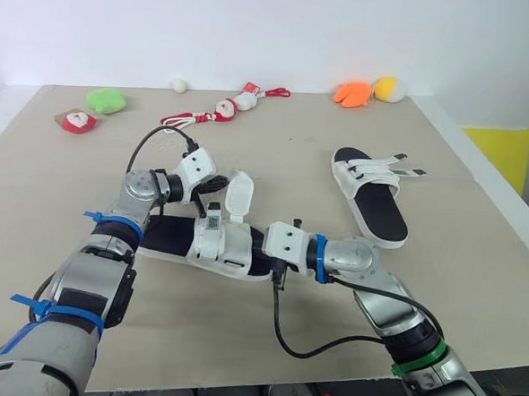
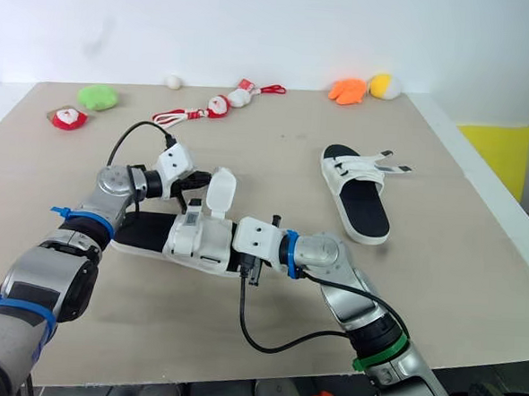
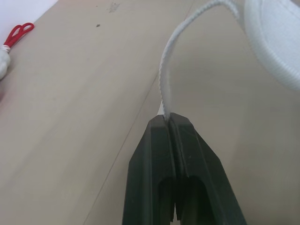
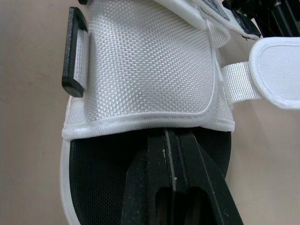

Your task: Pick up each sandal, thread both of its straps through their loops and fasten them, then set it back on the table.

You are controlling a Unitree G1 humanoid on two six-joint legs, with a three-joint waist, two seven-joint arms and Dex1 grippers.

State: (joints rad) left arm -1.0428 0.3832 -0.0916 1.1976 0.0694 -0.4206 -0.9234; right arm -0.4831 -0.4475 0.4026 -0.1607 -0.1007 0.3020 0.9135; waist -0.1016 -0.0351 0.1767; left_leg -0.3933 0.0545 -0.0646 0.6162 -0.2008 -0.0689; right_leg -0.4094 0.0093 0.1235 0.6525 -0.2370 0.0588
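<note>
A beige table (image 1: pixel 474 292) lay before me, evenly lit. A plain white wall (image 1: pixel 257 27) rose behind its far edge, a yellow panel (image 1: pixel 505 150) beyond its right side.

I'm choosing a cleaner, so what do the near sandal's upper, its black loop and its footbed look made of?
Upper: white woven synthetic-looking fabric, visible basket weave, matte.
Loop: probably hard black plastic, smooth, rigid-edged.
Footbed: black, finely textured, likely foam or rubber; can't tell which.

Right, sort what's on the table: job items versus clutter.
Job: near sandal, its strap pinched in the left gripper, right gripper, far sandal.
Clutter: green toy, red toy, white ball, red-and-white corded toys, orange toy, yellow toy.
</note>
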